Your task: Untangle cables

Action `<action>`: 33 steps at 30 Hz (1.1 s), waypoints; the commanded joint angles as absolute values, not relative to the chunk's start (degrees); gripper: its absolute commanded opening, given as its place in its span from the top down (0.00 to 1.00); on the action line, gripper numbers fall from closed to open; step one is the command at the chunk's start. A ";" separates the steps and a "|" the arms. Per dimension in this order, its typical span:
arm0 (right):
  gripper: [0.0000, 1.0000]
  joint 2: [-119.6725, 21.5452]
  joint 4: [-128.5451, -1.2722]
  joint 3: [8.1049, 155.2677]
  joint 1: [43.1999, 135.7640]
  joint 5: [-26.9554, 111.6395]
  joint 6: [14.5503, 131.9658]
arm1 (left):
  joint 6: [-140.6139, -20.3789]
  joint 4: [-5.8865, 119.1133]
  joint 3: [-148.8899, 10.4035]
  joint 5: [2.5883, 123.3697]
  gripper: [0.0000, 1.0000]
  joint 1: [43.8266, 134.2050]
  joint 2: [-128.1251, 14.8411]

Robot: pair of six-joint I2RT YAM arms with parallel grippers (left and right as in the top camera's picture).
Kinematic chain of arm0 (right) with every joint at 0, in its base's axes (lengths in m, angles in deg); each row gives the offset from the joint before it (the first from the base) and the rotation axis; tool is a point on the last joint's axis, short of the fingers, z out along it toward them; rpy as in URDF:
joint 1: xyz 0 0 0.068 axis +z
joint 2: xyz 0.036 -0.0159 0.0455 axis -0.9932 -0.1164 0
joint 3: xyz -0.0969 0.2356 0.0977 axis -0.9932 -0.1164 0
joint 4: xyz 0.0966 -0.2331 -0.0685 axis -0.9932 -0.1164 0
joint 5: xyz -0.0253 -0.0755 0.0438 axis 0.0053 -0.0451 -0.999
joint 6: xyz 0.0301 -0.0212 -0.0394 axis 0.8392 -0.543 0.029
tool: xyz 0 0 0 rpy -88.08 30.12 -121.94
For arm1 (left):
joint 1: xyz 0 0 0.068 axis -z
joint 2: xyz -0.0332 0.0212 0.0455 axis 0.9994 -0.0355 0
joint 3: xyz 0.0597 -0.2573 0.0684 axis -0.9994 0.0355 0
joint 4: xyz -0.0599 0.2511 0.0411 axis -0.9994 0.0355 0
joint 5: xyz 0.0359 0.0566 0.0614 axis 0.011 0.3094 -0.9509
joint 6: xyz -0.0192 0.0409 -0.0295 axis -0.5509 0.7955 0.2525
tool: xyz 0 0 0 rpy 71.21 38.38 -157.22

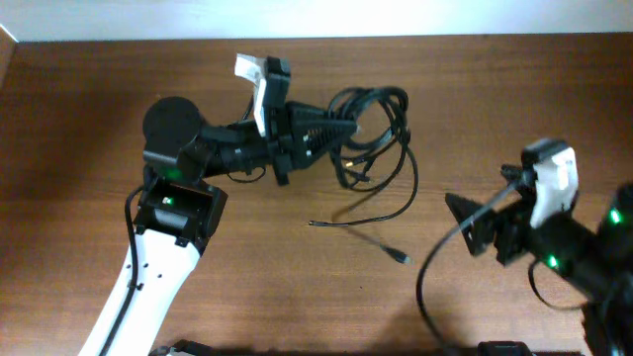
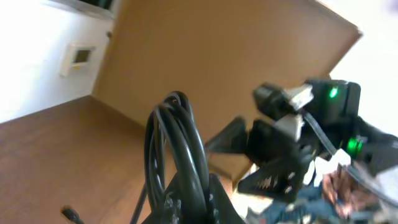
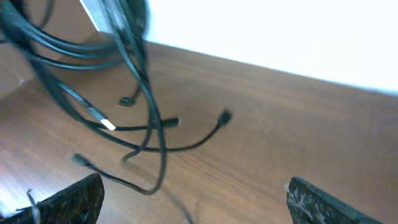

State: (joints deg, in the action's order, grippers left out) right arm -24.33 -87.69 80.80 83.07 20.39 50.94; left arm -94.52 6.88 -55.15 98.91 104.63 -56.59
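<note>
Cables (image 2: 189, 137) clenched in left jaws hung near far edge of surface (image 1: 99, 99); right jaws gaped, empty. Risk: pulling w/ loops crossed could've cinched knot tighter.

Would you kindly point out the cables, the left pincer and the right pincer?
cables (image 2: 193, 162), left wrist view, on the looped bundle.
left pincer (image 1: 344, 126), overhead view, between its shut fingertips.
right pincer (image 3: 193, 186), right wrist view, between its open fingertips.

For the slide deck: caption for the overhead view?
Left hand grips the tangled cables; right hand open, off to the side.
</note>
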 commanded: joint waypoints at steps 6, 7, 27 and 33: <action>0.08 -21.47 -88.13 80.74 82.94 16.02 44.58 | -76.59 6.68 -56.19 124.97 1.00 104.30 -55.45; 0.07 -21.47 -88.11 80.76 82.94 14.38 43.86 | -75.83 7.62 -56.11 125.56 1.00 104.30 -55.49; 0.25 -21.51 -88.11 80.74 82.94 3.36 35.58 | -71.13 10.51 -56.04 125.56 1.00 113.86 -64.00; 0.27 -22.43 -87.85 80.74 82.94 1.02 35.55 | -71.20 5.76 -56.04 125.53 1.00 114.80 -64.76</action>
